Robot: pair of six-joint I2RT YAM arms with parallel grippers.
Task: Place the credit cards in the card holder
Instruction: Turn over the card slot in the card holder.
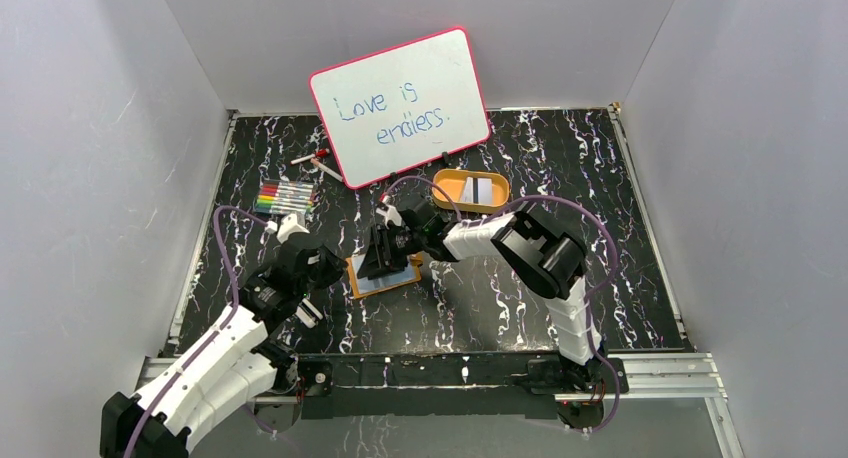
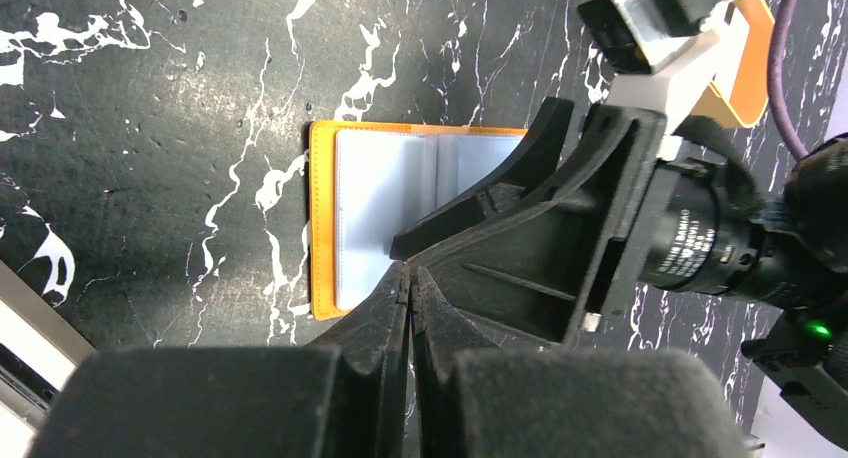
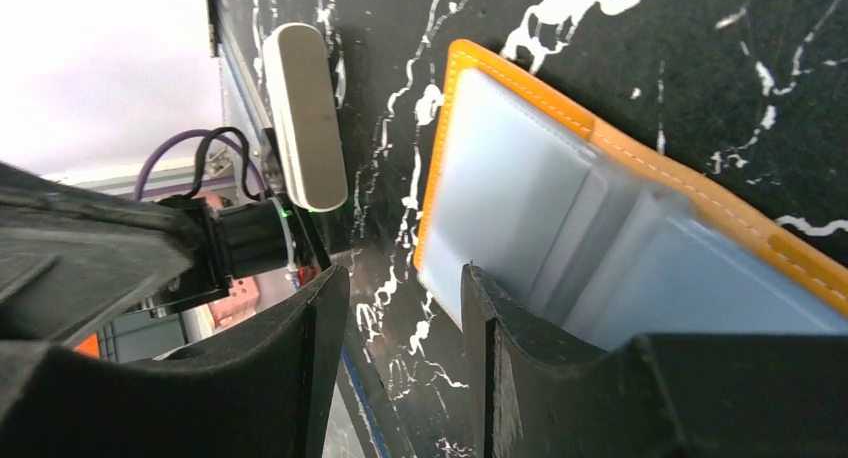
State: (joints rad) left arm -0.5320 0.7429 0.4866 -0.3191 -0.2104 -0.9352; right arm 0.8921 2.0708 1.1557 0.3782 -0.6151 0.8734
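Card holder (image 1: 385,281) is lying open flat on the table, clear sleeves up, with the whiteboard (image 1: 400,103) standing behind it. Right gripper (image 3: 402,278) hangs right over the holder with its fingers apart and nothing between them. One finger overlaps the sleeve edge in the wrist view, but I can't tell if it's actually touching. Left gripper (image 2: 410,270) sits just off the holder's left edge, fingers pressed together on nothing. Credit cards (image 1: 484,191) are in the orange tray (image 1: 446,182), behind the holder and off to its right, one showing a dark stripe.
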